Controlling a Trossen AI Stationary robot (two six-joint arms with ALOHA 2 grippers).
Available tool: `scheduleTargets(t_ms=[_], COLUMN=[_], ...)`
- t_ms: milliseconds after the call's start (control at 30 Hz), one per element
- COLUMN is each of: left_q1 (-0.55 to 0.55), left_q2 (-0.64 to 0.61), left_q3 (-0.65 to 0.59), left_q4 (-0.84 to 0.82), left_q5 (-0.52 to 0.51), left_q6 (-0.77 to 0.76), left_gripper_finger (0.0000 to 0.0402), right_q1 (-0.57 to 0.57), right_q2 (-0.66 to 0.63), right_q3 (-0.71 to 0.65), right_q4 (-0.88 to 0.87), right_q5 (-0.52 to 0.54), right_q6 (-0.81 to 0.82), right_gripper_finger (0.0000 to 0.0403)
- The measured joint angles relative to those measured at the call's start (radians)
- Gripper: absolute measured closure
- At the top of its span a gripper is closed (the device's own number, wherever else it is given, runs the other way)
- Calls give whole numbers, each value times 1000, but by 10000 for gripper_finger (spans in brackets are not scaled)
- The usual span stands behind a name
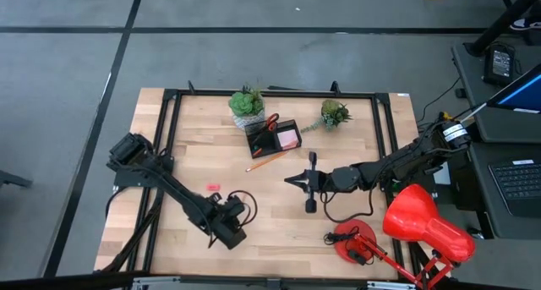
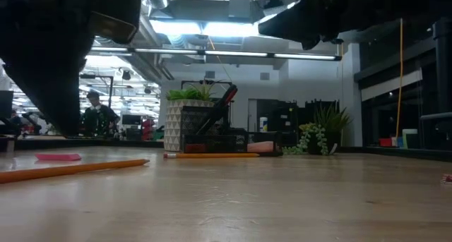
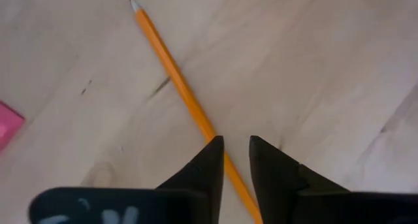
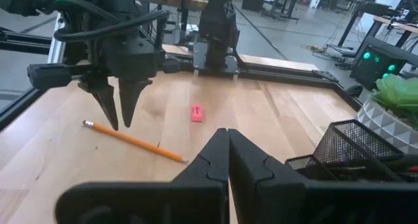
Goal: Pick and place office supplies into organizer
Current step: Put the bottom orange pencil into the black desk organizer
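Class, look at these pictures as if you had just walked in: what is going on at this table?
A two-armed robot is tidying office supplies into a black organizer, which already holds red-handled scissors and a pink sticky-note pad. The left gripper hangs over an orange pencil lying on the table, its fingers slightly apart with the pencil running between them, not gripped. A small pink eraser lies nearby. A second pencil rests beside the organizer. The right gripper waits, shut and empty, at mid-table.
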Motion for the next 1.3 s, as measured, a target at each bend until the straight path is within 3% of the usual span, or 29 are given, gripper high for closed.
scheduleTargets(t_ms=[433, 733, 1300], left_q1=[76, 89, 87], left_q2=[0, 34, 107], left_q3=[0, 0, 5], left_q4=[-10, -23, -74], left_q5=[3, 3, 97], left_q6=[44, 22, -43], left_gripper_finger=[268, 267, 267], right_q1=[0, 0, 0], right_q2=[0, 0, 0], right_q3=[0, 0, 0], right_q4=[-2, -18, -17], right_q5=[-1, -1, -1], right_q6=[0, 0, 6], right_gripper_finger=[398, 398, 398])
